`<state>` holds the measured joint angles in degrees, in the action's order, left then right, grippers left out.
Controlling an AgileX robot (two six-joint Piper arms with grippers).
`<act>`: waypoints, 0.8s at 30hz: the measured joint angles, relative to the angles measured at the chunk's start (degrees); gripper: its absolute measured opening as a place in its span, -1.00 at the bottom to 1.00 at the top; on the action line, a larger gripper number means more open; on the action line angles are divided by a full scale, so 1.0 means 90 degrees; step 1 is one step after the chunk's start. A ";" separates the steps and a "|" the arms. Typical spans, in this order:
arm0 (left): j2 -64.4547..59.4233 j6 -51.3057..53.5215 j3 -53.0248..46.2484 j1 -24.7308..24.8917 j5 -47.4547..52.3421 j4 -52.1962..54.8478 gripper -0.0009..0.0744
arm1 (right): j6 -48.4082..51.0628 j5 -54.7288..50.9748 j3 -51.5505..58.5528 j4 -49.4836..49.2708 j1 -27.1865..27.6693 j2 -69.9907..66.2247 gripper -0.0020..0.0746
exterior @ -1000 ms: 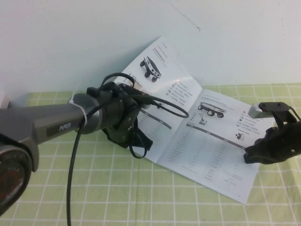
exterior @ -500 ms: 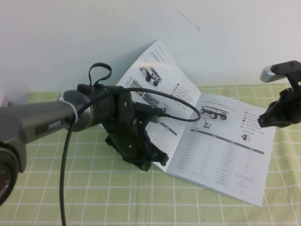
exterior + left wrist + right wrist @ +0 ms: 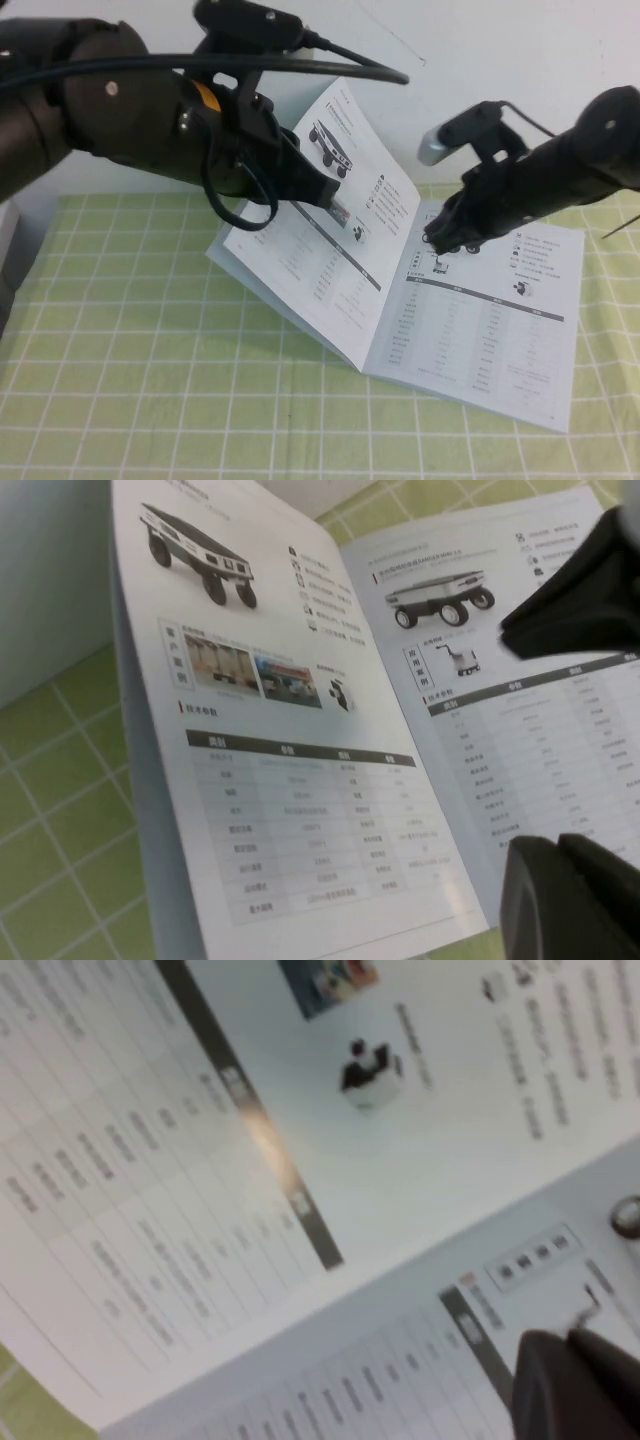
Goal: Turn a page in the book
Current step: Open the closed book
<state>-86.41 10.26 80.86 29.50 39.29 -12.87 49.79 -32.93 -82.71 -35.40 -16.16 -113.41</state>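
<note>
One book [image 3: 440, 320] lies open with one page [image 3: 320, 230] raised off it, two printed faces showing, on one green checked cloth [image 3: 120, 380], with two grippers above it, left gripper [image 3: 305, 185] and right gripper [image 3: 445, 235].

book's [image 3: 440, 330] table text too small to read; left gripper's [image 3: 325, 192] fingertips visible

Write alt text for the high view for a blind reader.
An open brochure lies on a green checked cloth, its left page tilted up. The left claw is over that page; the shut right claw is near the spine.
</note>
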 joint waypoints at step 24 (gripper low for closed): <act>0.0440 -0.0239 -0.0015 0.0000 0.0443 0.0741 -0.99 | -0.0772 -0.2195 -0.1842 0.0362 -0.1341 -0.2100 -0.93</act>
<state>-82.45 8.11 80.73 29.50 43.27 -6.19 42.84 -52.68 -99.29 -32.14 -28.23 -132.31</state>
